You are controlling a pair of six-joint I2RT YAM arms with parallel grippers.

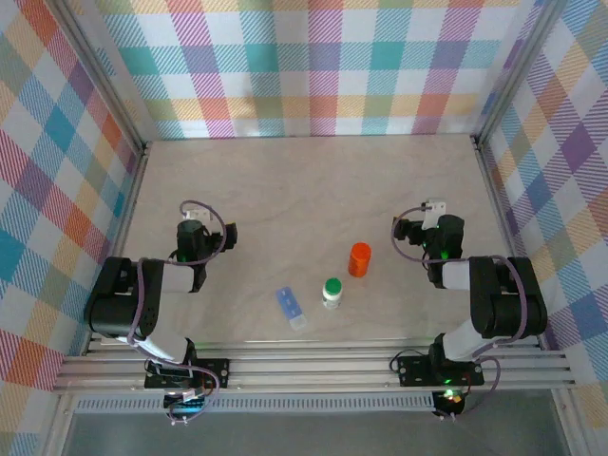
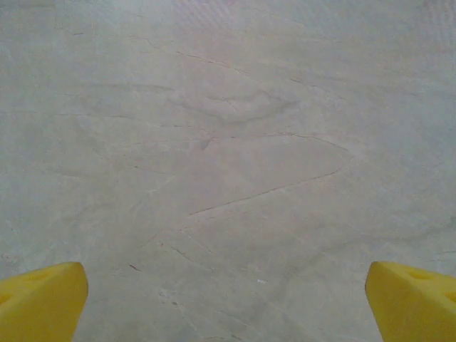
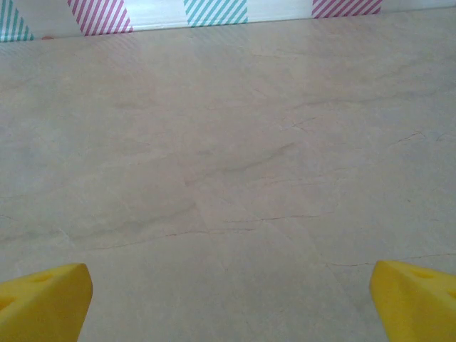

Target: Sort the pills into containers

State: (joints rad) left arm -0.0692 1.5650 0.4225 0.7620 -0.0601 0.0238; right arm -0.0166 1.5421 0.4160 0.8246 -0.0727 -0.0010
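You are looking at one pale-blue pill-box strip (image 1: pixel 292 309) lying low and centre in the top view. Two bottles are standing to its right: one white bottle (image 1: pixel 332 293) with a green cap, close by, and one orange bottle (image 1: pixel 359 258) higher and further right. The pills are too small to count. Your left gripper (image 2: pixel 228 303) and right gripper (image 3: pixel 228 303) are hanging over bare table (image 1: pixel 304 190), each holding its two yellow fingertips (image 2: pixel 43 303) wide apart.

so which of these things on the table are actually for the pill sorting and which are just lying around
For the job: pill-box strip, left gripper, right gripper (both open).
Also for the job: orange bottle, white green-capped bottle; contents cannot be told.
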